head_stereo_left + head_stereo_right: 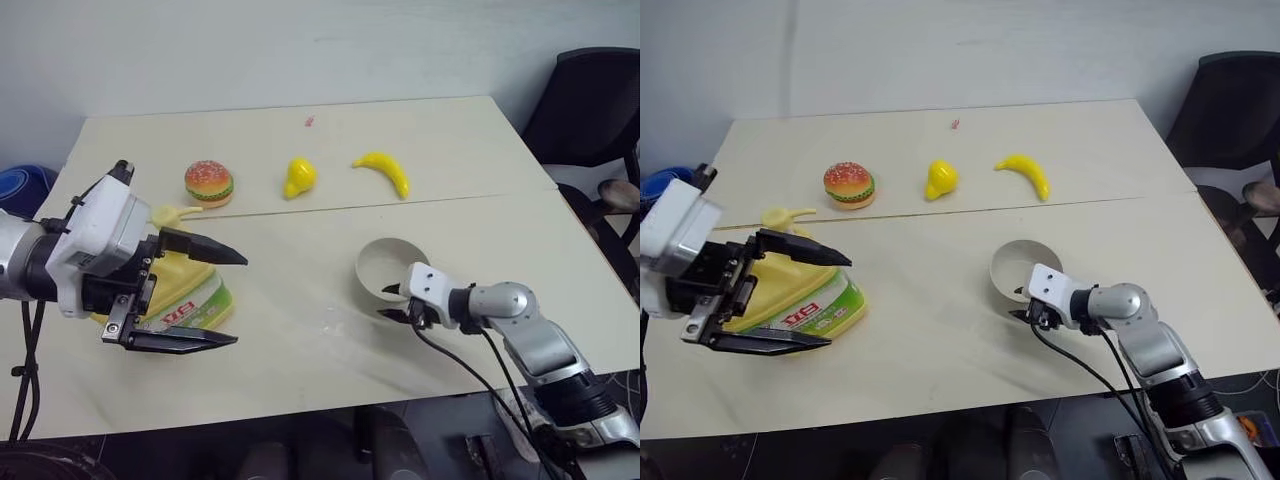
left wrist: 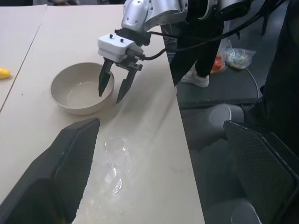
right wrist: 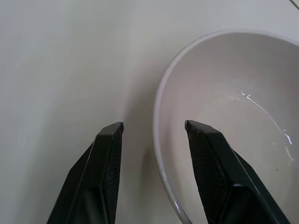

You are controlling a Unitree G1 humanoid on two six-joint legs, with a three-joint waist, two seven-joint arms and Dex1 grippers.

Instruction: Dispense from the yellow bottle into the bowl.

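Note:
The yellow bottle (image 1: 800, 300) stands at the table's left, its pale pump top (image 1: 785, 215) behind it. My left gripper (image 1: 240, 300) hangs over the bottle, pointing right. It is open wide, with nothing between its fingers (image 2: 70, 163). The bowl (image 1: 385, 262) sits right of centre and holds a little clear liquid. My right gripper (image 2: 109, 97) is at the bowl's near rim (image 3: 161, 93). One finger is inside the bowl, the other outside. The jaws stand partly open, with a gap on each side of the rim.
A toy burger (image 1: 208, 182), a small yellow pear (image 1: 298, 177) and a toy banana (image 1: 383, 170) lie in a row at the back. A wet patch (image 2: 112, 163) marks the table near the bowl. A black chair (image 1: 590, 100) stands off the right edge.

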